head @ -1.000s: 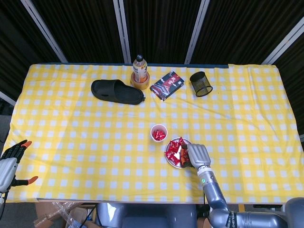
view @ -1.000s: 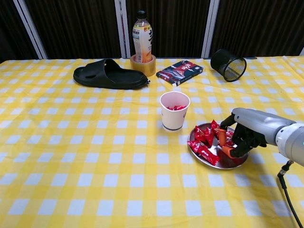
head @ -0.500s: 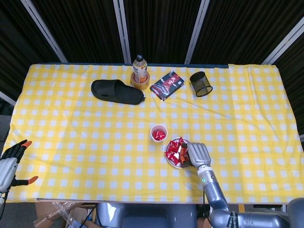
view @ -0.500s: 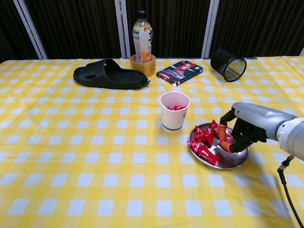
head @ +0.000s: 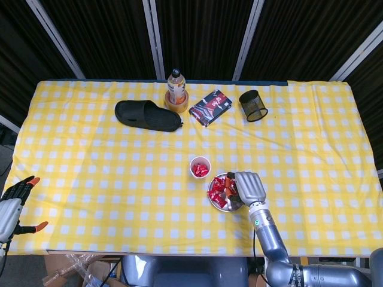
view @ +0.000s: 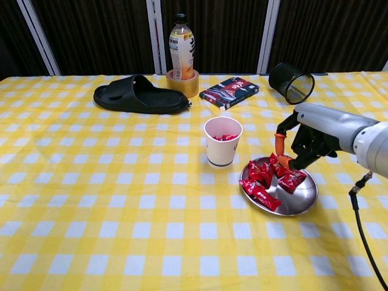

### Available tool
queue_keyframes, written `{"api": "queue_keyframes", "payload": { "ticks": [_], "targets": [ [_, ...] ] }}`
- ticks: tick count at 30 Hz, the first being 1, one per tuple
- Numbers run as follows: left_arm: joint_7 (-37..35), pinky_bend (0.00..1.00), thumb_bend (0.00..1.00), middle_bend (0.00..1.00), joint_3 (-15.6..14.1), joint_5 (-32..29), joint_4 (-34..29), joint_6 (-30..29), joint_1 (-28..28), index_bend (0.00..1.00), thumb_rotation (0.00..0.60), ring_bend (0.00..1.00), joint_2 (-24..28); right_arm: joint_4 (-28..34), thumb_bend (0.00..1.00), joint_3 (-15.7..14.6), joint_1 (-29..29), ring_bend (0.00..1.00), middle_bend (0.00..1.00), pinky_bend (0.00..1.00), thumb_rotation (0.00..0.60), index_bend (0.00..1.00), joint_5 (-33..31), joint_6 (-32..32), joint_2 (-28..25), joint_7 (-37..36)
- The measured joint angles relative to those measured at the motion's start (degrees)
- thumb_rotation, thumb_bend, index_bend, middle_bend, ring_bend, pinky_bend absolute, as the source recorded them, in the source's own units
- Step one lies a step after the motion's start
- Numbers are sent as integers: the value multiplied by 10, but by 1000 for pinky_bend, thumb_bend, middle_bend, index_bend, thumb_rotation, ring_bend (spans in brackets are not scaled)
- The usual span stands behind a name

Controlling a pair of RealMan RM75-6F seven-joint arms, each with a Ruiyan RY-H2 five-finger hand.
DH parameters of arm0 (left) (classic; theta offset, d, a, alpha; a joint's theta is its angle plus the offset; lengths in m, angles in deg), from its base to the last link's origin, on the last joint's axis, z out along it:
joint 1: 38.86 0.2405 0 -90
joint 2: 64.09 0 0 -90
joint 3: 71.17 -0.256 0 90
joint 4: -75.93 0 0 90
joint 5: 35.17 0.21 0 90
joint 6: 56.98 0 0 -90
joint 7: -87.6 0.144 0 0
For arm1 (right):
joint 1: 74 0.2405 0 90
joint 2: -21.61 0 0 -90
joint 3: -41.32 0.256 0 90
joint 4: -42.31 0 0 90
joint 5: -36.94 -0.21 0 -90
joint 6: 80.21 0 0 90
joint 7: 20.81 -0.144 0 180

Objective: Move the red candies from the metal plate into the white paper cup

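Observation:
The white paper cup [view: 222,141] [head: 200,167] stands mid-table with red candies inside. Just right of it, the metal plate [view: 300,197] [head: 222,209] holds several red candies [view: 262,179] [head: 218,190]. My right hand [view: 315,136] [head: 250,186] hovers over the plate's far right side with its fingers curled and its orange fingertips [view: 279,144] pointing down beside a candy. The frames do not show whether it holds one. My left hand [head: 13,203] hangs off the table's near left corner, fingers apart and holding nothing.
At the back lie a black slipper [view: 139,95], a bottle [view: 182,48] standing in a tape roll, a dark book [view: 229,91] and a tipped black mesh cup [view: 291,83]. A cable [view: 364,236] trails below my right arm.
My right hand has risen from the plate's surface and shifted slightly toward the cup, uncovering a candy that lay under it. The left hand has not moved.

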Motion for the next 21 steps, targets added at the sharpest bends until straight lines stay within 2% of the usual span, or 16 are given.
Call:
{"api": "queue_keyframes", "payload": {
  "ticks": [13,21],
  "targets": [
    [0,0,46,0,0,-7,-3,8,-2,0,600,0,3,20,473,71,62,899,929,844,600,578,-36,5,-13,37],
    [-5,0,46,0,0,-13,-5,17,-5,0,600,0,6,-20,473,86,103,899,929,844,600,578,-70,21,21,47]
  ]
}}
